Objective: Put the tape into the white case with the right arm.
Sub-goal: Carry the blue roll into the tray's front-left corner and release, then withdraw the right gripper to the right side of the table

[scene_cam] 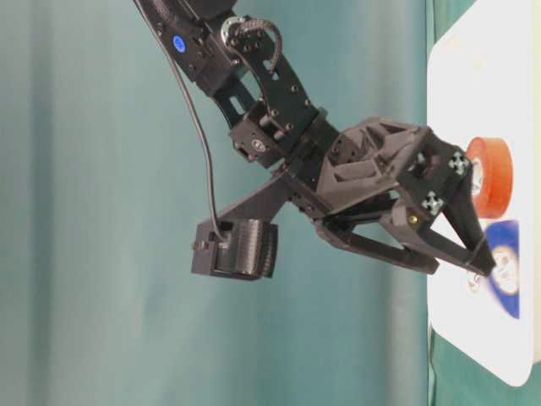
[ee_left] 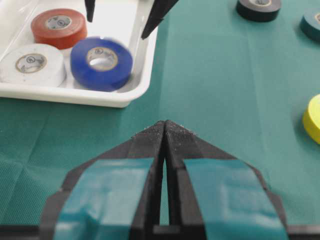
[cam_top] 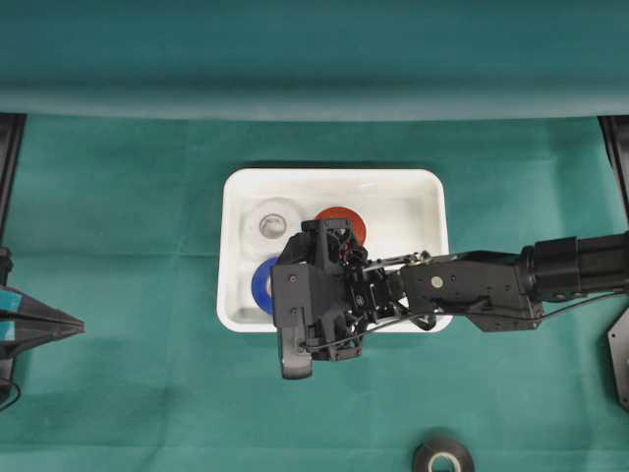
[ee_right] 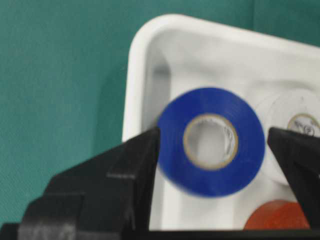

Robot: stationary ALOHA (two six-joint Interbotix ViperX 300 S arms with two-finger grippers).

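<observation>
The white case (cam_top: 432, 182) holds a white tape roll (cam_top: 272, 226) and a red roll (cam_top: 344, 218). My all-black right gripper (ee_right: 214, 132) hangs over the case with its jaws wide open. A blue roll (ee_right: 215, 142) is dropping, tilted, into the case's corner below the gap between the fingers and looks slightly blurred. In the left wrist view the two black fingertips (ee_left: 150, 25) are above and behind the blue roll (ee_left: 101, 62), apart from it. My left gripper (ee_left: 165, 124), with light-blue patches, is shut and empty over the cloth at the left (cam_top: 74, 327).
A black tape roll (cam_top: 442, 457) lies on the green cloth near the front edge. The left wrist view also shows the black roll (ee_left: 258, 7), a teal roll (ee_left: 312, 20) and a yellow roll (ee_left: 314, 117) on the cloth outside the case.
</observation>
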